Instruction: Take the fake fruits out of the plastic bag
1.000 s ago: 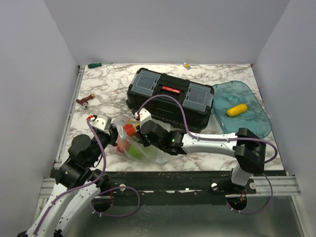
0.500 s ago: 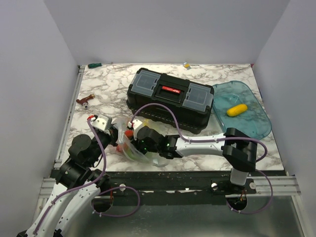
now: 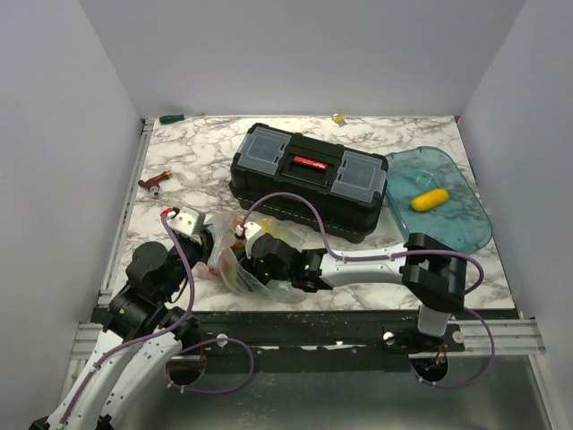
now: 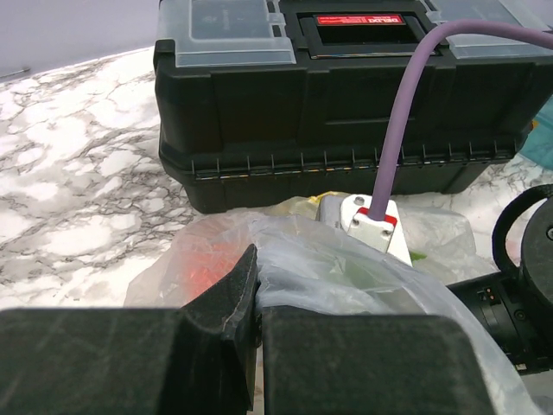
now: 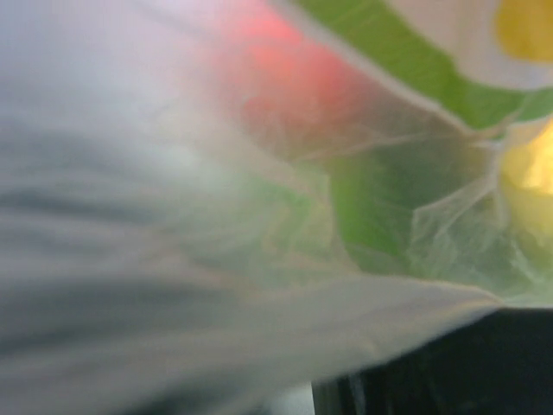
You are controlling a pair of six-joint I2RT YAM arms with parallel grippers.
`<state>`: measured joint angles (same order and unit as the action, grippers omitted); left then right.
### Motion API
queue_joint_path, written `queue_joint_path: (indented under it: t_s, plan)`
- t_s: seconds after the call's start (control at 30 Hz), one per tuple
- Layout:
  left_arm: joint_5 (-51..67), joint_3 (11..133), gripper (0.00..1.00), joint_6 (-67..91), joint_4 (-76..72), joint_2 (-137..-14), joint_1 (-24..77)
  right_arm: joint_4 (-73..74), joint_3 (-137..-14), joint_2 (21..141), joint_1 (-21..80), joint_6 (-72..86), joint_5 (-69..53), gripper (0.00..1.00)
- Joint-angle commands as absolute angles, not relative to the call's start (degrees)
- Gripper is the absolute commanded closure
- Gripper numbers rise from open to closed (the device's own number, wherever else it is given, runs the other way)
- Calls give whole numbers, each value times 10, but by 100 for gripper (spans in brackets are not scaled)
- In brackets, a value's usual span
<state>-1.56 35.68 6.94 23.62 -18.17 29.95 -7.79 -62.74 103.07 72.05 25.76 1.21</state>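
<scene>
The right gripper (image 3: 237,242) has pushed farther left into the plastic bag (image 3: 242,276), near left; its jaws are partly open, but I cannot tell whether they are moving. The left gripper (image 4: 251,298) pinches the bag's film. Red, green and yellow fake fruits (image 5: 380,199) lie inside; another yellow fruit (image 3: 430,199) sits in the blue tray (image 3: 470,235), right.

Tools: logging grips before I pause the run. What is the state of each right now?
Left tool: closed, pinching the plastic bag.
Right tool: against the bag; partly open; whether the jaws are moving cannot be told.
</scene>
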Motion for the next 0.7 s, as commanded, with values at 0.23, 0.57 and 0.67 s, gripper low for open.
queue_joint_path:
  t_s: [0.23,0.57,0.67]
  plan:
    - [0,371,100,75,221,-177,295,-6,-676,1026,726,233,203,45]
    - [0,369,100,76,222,-171,295,-5,-717,1082,725,202,170,42]
    - [0,368,100,75,221,-172,295,17,-733,1097,726,188,138,40]
